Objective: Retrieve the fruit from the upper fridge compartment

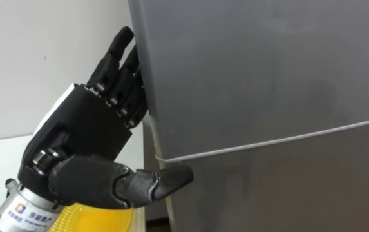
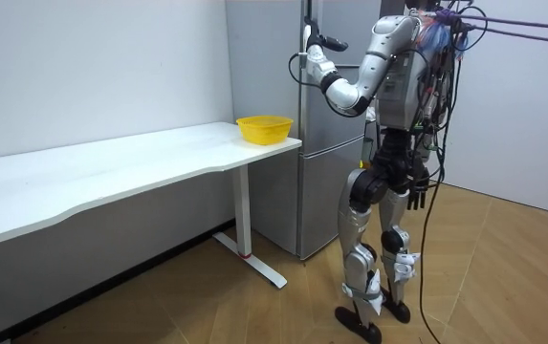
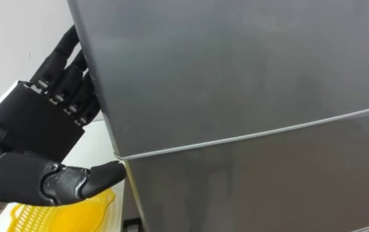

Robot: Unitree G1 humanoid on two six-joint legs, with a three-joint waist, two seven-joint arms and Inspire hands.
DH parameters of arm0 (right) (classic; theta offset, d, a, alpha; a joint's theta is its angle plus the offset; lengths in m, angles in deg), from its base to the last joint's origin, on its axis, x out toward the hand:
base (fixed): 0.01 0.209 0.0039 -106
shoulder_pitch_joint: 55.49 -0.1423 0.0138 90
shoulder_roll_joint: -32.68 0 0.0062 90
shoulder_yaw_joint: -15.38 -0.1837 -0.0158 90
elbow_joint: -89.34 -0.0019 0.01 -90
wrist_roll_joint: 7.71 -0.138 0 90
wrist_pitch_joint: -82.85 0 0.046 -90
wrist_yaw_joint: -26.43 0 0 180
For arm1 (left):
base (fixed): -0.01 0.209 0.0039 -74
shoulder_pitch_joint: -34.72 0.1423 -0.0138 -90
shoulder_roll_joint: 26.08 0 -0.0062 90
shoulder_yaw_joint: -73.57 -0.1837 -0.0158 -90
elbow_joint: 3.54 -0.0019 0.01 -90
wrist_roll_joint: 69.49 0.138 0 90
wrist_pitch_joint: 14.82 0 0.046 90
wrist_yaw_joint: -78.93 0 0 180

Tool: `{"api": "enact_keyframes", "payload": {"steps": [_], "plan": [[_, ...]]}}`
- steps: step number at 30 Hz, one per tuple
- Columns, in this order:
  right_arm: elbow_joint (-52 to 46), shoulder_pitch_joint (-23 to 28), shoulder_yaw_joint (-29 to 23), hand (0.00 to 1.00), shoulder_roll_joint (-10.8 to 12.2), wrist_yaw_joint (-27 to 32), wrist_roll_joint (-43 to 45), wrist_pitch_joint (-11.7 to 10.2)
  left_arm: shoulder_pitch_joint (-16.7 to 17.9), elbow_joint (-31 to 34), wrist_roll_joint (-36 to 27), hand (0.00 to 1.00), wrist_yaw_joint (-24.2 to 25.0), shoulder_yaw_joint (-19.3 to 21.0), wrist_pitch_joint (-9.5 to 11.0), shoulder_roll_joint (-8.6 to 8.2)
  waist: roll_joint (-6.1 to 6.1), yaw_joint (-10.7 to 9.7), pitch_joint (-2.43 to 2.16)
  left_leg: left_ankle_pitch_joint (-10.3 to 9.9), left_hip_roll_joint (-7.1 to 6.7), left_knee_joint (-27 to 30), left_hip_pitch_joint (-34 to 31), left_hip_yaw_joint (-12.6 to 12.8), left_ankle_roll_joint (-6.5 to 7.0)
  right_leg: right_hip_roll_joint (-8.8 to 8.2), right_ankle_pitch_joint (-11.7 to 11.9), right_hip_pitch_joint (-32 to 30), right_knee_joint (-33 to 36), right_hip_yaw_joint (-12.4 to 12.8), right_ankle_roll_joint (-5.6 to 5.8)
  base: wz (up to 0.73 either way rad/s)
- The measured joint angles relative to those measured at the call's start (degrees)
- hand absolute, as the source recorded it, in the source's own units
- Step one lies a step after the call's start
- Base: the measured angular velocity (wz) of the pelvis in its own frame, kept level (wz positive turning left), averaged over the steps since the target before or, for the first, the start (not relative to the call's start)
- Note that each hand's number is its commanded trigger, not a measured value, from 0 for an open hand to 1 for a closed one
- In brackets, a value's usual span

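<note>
A long white worktop (image 2: 111, 167) stands against a pale wall (image 2: 92, 67) on white legs, and its front edge runs in a gentle wave. A yellow bowl (image 2: 264, 127) with a mesh-like side sits at the worktop's end on the room view's right, close to the far corner. The floor (image 2: 254, 315) below is light wood.

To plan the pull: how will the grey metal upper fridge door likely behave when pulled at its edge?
The grey metal upper fridge door looks rigid, so it should swing as one piece. Its face seems smooth and flat, so the black left hand, open at its edge, may slip.
</note>
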Motion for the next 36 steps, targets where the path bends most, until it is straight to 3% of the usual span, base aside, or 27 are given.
{"api": "enact_keyframes", "payload": {"steps": [3, 4, 5, 6, 7, 15, 16, 17, 20, 36], "plan": [[-0.02, -0.2, 0.67, 0.0, -0.01, 0.22, 0.02, -0.02, 0.01, -0.05, 0.01, 0.0, -0.12, -0.27, 0.02, 0.0, 0.17, 0.02, -0.11, 0.0, 0.01, -0.04, 0.08, -0.02, 0.0, 0.01, 0.0, 0.07, 0.05, -0.04, 0.0, 0.0], [-0.01, -0.2, 1.28, 0.0, -0.01, 0.44, 0.03, -0.02, 0.01, -0.06, 0.01, 0.08, -0.21, -0.38, 0.02, -0.01, 0.2, 0.02, -0.13, 0.01, 0.01, -0.04, 0.1, -0.02, 0.0, 0.0, 0.0, 0.11, 0.06, -0.05, 0.0, 0.0], [-0.01, -0.2, 1.44, 0.0, -0.01, 0.49, 0.03, -0.04, 0.01, -0.08, 0.01, 0.67, -0.24, -0.43, 0.02, -0.01, 0.21, 0.02, -0.14, 0.0, 0.01, -0.04, 0.11, -0.02, 0.0, 0.0, 0.0, 0.13, 0.06, -0.06, 0.0, 0.0], [-0.04, -0.27, 1.87, 0.0, 0.0, 0.64, 0.03, -0.05, 0.01, -0.08, 0.04, 0.97, -0.26, -0.47, 0.02, 0.0, 0.22, 0.03, -0.14, 0.01, 0.0, -0.05, 0.11, -0.01, 0.01, -0.02, 0.0, 0.13, 0.06, -0.06, 0.0, 0.0], [-0.05, -0.41, 2.18, 0.0, -0.01, 0.64, 0.06, -0.04, 0.01, -0.08, 0.0, 1.0, -0.26, -0.51, 0.02, 0.0, 0.38, 0.03, -0.24, 0.01, -0.01, -0.04, 0.11, 0.01, 0.01, -0.06, 0.0, 0.13, 0.05, -0.13, 0.0, 0.0], [-0.05, -0.77, 2.21, 0.0, -0.01, 0.55, 0.04, -0.07, 0.44, -0.31, -0.35, 1.0, -3.03, 1.3, 0.16, 0.0, 0.44, 0.07, -0.22, 0.03, -0.04, -0.05, 0.08, -0.02, 0.05, -0.01, 0.0, 0.25, 0.03, -0.36, 0.03, 0.0], [-0.04, -0.74, 2.21, 0.0, -0.01, 0.55, 0.04, -0.07, 0.43, -0.29, -0.43, 0.85, -3.0, 1.22, 0.22, 0.0, 0.46, 0.06, -0.22, 0.03, -0.05, -0.05, 0.14, -0.02, 0.05, 0.0, 0.0, 0.35, 0.04, -0.37, 0.03, 0.0], [-0.03, -0.74, 2.21, 0.0, -0.01, 0.55, 0.04, -0.07, 0.45, -0.29, -0.53, 0.0, -2.73, 1.2, 0.24, 0.0, 0.48, 0.05, -0.21, 0.03, -0.06, -0.05, 0.16, -0.02, 0.05, 0.0, 0.0, 0.41, 0.04, -0.37, 0.03, 0.04], [-0.04, -0.77, 2.21, 0.0, -0.01, 0.44, 0.05, -0.06, 1.95, -0.1, -1.61, 0.0, -1.54, 0.62, 0.39, 0.0, 0.52, 0.08, -0.16, 0.04, -0.06, -0.02, 0.15, -0.02, 0.07, 0.0, 0.01, 0.54, 0.08, -0.51, 0.04, 0.06], [0.21, -0.65, 2.21, 0.0, -0.01, -0.36, 0.0, -0.06, 1.98, -0.08, -1.61, 0.0, 0.98, 0.03, 0.38, 0.0, 0.58, 0.18, 0.09, 0.11, -0.06, 0.01, 0.16, -0.02, 0.27, 0.21, -0.01, 0.9, 0.02, -0.34, 0.09, 0.01]]}}
